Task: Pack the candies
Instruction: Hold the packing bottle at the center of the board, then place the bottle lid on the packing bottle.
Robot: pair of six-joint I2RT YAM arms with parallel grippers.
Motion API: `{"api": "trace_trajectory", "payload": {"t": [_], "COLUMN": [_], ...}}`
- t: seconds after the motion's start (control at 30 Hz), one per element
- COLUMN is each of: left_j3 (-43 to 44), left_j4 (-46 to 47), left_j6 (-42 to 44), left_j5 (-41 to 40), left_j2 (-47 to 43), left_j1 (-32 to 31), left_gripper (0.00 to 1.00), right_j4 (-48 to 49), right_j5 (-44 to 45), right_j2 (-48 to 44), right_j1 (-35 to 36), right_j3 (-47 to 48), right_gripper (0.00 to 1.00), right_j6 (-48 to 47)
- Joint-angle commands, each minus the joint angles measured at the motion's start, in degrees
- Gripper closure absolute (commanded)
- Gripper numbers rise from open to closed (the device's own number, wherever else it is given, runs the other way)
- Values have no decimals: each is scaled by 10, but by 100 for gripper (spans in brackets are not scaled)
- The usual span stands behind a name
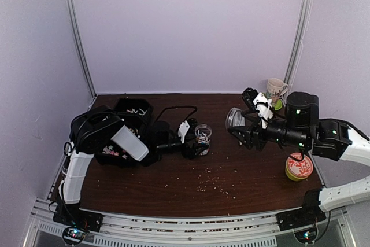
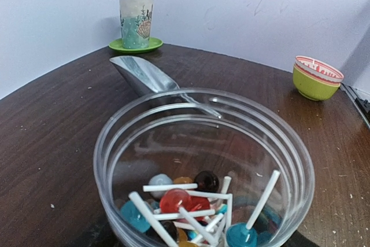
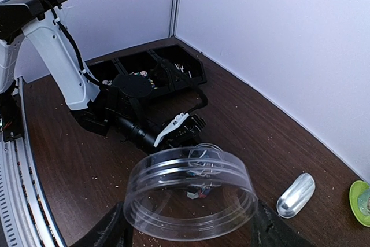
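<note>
Candies [image 2: 175, 199] in the cup [image 2: 203, 98] look light, hard, stick-handled; pinch a stick. Right gripper [image 3: 189, 215] clamps an empty tub [image 3: 191, 172]; I cannot tell whether the left gripper's [image 1: 196, 144] jaws grip.

White links, black joints: left arm [image 1: 75, 177], right arm [image 1: 354, 143]; looping black cable [image 1: 173, 107]; green lights [image 1: 298, 110].

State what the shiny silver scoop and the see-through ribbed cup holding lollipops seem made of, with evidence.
Shiny silver scoop: probably polished metal, since it mirrors its surroundings. See-through ribbed cup: likely glossy clear plastic, as the lollipops show through its thin wall.
</note>
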Motion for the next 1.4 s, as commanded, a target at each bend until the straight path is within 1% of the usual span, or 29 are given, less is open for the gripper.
{"api": "trace_trajectory", "payload": {"t": [0.0, 0.17, 0.3, 0.5, 0.7, 0.9, 1.03, 1.2, 1.37], "left_j3": [0, -24, -40, -62, -92, -117, -133, -147, -140], "left_j4": [-1, 18, 19, 7, 26, 63, 81, 110, 119], "left_j6": [13, 12, 22, 47, 59, 51, 49, 46, 45], "left_j5": [24, 41, 44, 41, 52, 39, 23, 6, 9], "left_j2": [0, -12, -21, -39, -55, -55, -55, -54, -44], "left_j1": [2, -1, -17, -54, -81, -83, -83, -83, -83], "left_gripper": [27, 35, 35, 33, 29, 21, 18, 18, 18], "right_j4": [-44, -92, -126, -191, -261, -303, -323, -352, -400], "right_j5": [26, 27, 20, 3, -50, -83, -93, -99, -101], "right_j2": [14, 37, 57, 98, 146, 189, 223, 276, 333], "right_j1": [-9, -21, -32, -40, -43, -44, -44, -44, -44], "right_j3": [36, 69, 94, 143, 187, 206, 226, 261, 308], "right_gripper": [37, 37, 37, 37, 36, 36, 35, 36, 35], "right_j6": [13, 18, 19, 6, -6, -11, -10, -17, -28]}}
